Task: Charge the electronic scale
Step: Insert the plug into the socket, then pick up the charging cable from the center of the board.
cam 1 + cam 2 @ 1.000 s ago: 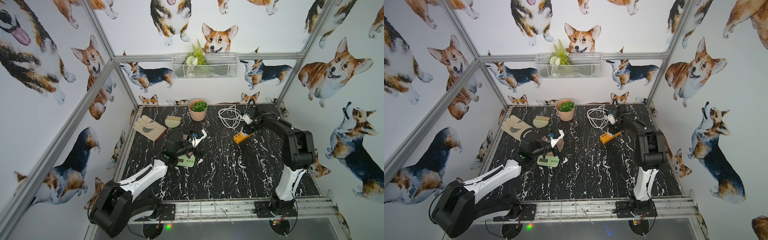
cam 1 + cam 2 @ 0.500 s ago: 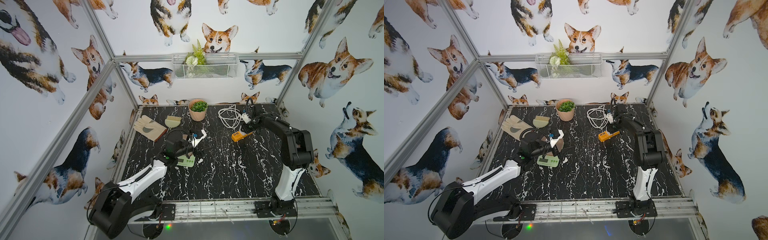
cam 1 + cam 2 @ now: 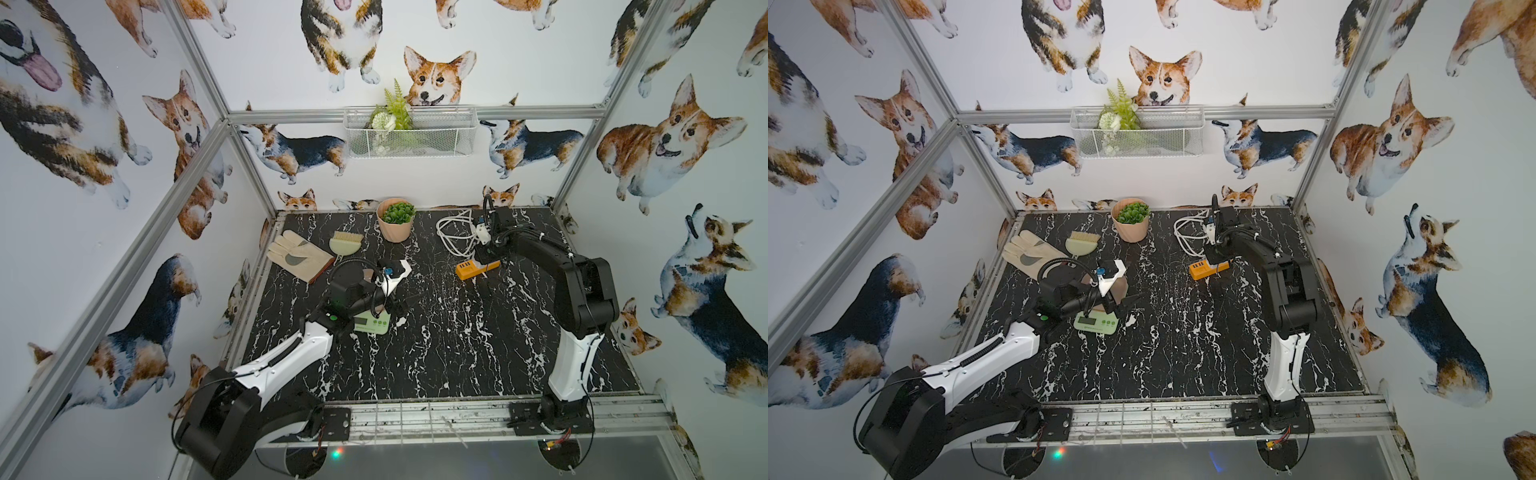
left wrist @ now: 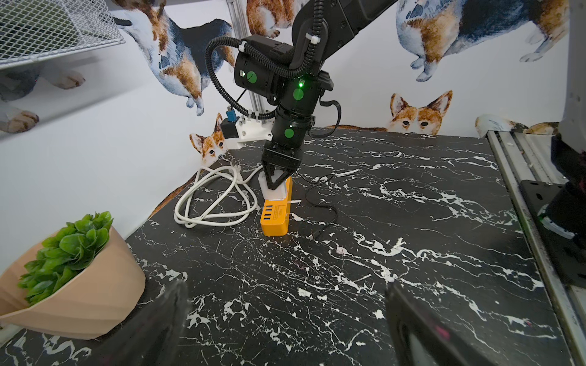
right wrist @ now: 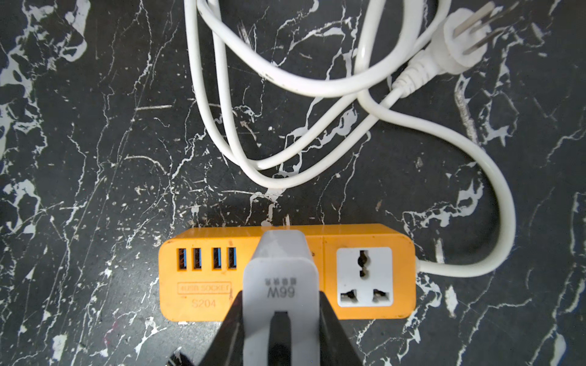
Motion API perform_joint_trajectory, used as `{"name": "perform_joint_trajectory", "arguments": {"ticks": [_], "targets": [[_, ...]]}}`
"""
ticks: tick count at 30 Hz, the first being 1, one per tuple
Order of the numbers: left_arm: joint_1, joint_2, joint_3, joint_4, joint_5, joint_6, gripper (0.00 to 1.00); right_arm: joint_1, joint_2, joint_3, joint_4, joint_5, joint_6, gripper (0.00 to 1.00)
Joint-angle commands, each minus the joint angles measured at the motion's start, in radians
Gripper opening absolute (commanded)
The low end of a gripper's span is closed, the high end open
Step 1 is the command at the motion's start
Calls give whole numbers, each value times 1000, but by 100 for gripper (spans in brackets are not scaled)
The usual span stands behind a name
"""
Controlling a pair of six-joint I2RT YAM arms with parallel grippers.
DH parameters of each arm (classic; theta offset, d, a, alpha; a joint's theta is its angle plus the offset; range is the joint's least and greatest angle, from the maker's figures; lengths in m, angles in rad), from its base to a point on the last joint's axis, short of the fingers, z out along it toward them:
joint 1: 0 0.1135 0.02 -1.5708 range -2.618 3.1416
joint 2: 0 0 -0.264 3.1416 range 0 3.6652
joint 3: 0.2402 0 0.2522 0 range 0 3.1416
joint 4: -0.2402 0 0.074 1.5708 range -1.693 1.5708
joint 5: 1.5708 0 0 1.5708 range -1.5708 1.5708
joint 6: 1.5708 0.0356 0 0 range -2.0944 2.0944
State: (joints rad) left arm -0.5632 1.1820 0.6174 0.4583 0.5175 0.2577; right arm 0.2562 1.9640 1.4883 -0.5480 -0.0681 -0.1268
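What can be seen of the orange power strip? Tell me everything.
The orange power strip is a plastic bar lying flat, sockets up, on the black marbled table. It has four blue USB ports at one end and a white universal socket near the other. A white charger, gripped by the right gripper, stands over its middle. Its white cord loops away, plug unplugged.

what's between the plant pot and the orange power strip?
The coiled white cord lies between plant pot and power strip; clearest in the left wrist view.
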Motion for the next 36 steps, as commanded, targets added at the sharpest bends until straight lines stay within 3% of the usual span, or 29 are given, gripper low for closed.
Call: {"name": "perform_joint_trajectory", "arguments": {"ticks": [1, 9, 16, 26, 32, 36], "targets": [[0, -2, -7, 34, -6, 9, 100, 9, 14, -15, -51, 0, 53, 13], [0, 12, -5, 54, -75, -40, 100, 10, -36, 34, -84, -23, 51, 44], [0, 23, 9, 20, -67, -55, 100, 10, -72, 120, -137, -29, 7, 71], [0, 6, 24, -14, -81, -63, 100, 8, -161, 173, -228, -81, 23, 78], [2, 18, 82, -75, -340, -248, 100, 31, -325, 38, -193, -208, 96, 74], [5, 12, 113, -139, -384, -280, 100, 90, -422, -116, -140, -218, 112, 73]]}}
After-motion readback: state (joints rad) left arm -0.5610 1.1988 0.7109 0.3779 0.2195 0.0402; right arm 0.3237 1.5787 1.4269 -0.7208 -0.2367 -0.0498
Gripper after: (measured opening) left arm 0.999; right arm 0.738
